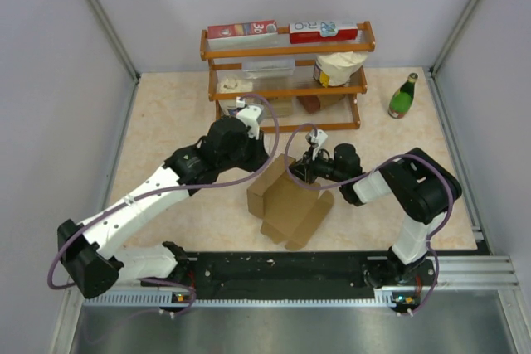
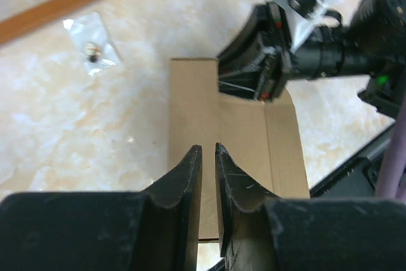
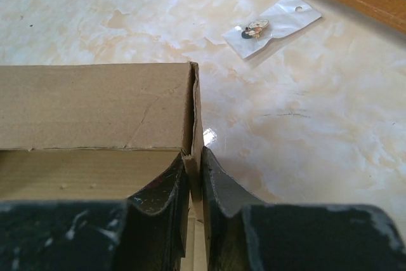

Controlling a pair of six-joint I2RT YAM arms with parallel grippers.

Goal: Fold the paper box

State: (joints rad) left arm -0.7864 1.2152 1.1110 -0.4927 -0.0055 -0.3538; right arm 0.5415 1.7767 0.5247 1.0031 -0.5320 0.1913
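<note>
Right wrist view: your right gripper [image 3: 195, 174] is clamped on the upright end wall of the paper box [image 3: 95, 106], with the cardboard edge sandwiched between the pads.

From above, the box sits mid-table between the two arms, in front of the wooden rack [image 1: 286, 80]. It is half-formed, with loose flaps splayed toward the near edge.

Your left gripper [image 2: 208, 168] is over a flat panel, its fingers drawn almost together with only a slit between them. No cardboard is in that slit.

Treat the right pinch as your anchor and hold that wall vertical. Bring the left in at a crease rather than mid-panel, and fold slowly so the box doesn't skate on the smooth table.

The arms hide the box's far wall and tabs from above. The left wrist view shows a near flap.
</note>
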